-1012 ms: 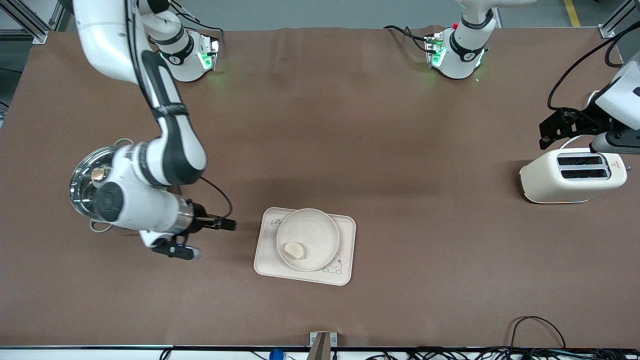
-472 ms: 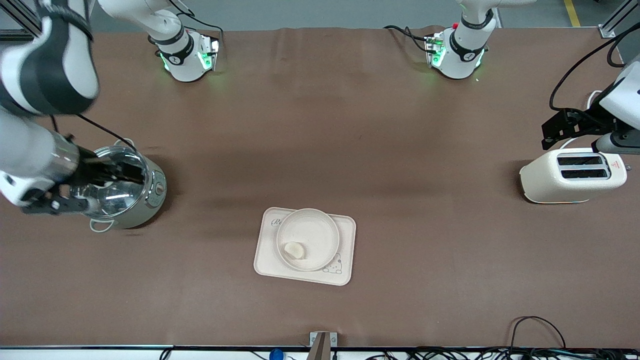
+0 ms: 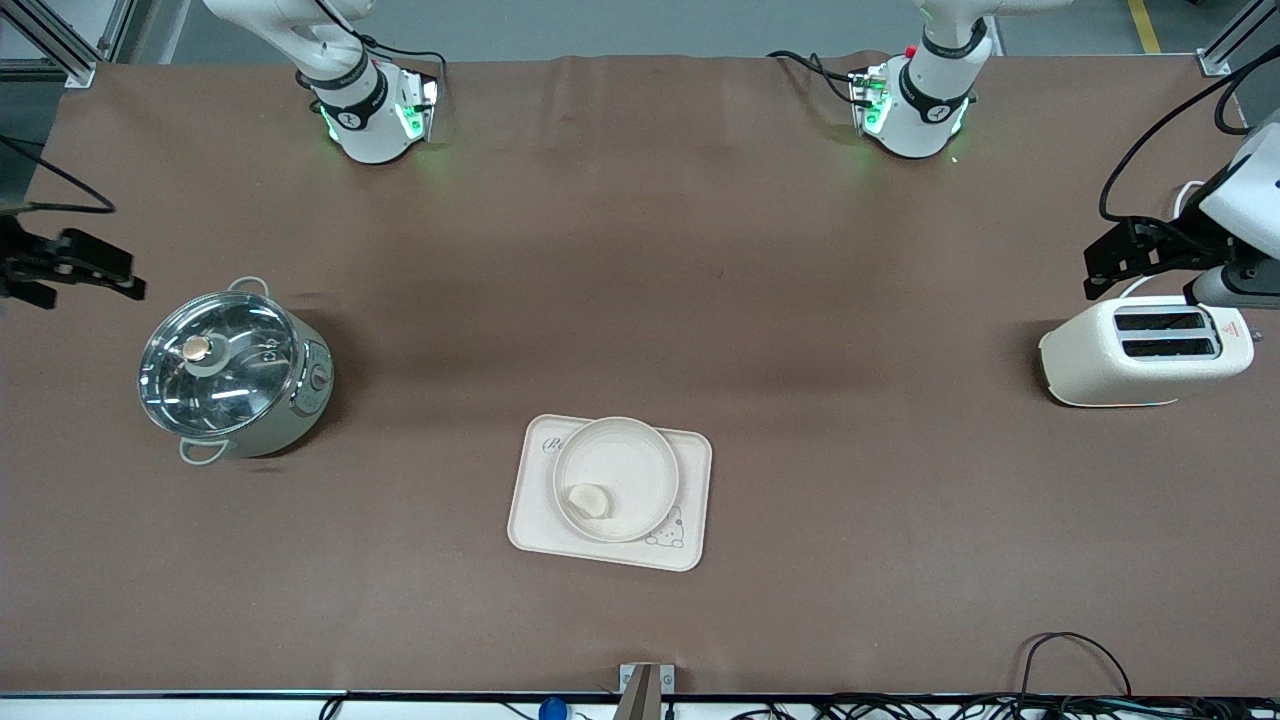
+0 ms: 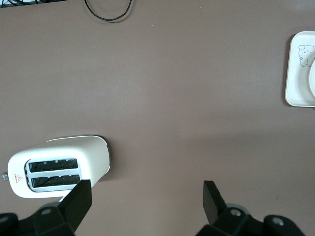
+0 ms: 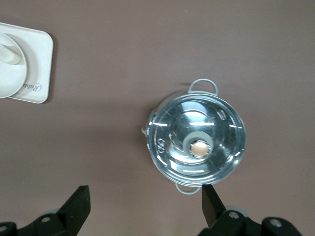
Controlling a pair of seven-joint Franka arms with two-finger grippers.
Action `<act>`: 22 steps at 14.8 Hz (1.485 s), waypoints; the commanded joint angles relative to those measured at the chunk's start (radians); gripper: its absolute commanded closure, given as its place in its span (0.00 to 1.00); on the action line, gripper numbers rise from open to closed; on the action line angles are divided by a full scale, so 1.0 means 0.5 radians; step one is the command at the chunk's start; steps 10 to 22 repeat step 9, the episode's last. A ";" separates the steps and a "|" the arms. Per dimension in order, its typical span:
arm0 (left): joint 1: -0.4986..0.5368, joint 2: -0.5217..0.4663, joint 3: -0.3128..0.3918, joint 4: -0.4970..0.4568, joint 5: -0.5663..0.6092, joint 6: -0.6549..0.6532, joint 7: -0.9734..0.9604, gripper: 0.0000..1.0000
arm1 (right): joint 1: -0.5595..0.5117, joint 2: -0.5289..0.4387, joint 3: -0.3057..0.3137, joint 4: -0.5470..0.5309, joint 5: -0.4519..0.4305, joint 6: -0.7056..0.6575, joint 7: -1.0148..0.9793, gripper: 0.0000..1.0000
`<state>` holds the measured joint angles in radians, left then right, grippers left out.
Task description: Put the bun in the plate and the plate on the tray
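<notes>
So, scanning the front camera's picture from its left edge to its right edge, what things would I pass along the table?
right gripper → steel pot with glass lid → tray carrying the plate with the bun → white toaster, with the left gripper above its far side.

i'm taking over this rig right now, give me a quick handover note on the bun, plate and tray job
Left pincer: open, empty, up over the table by the white toaster at the left arm's end; that arm waits.
Right pincer: open, empty, up near the lidded steel pot at the right arm's end.
The bun lies in the plate, toward the rim nearest the front camera. The plate sits on the tray, mid-table.
Done: bun in plate, plate on tray.
Left: nothing that shows; neither pincer touches anything.
</notes>
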<state>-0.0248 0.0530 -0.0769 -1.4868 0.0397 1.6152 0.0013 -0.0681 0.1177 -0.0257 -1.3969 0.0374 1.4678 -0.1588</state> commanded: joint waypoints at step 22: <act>-0.003 -0.005 0.003 0.022 -0.003 -0.024 -0.006 0.00 | -0.057 -0.018 0.094 0.079 -0.112 -0.144 -0.038 0.00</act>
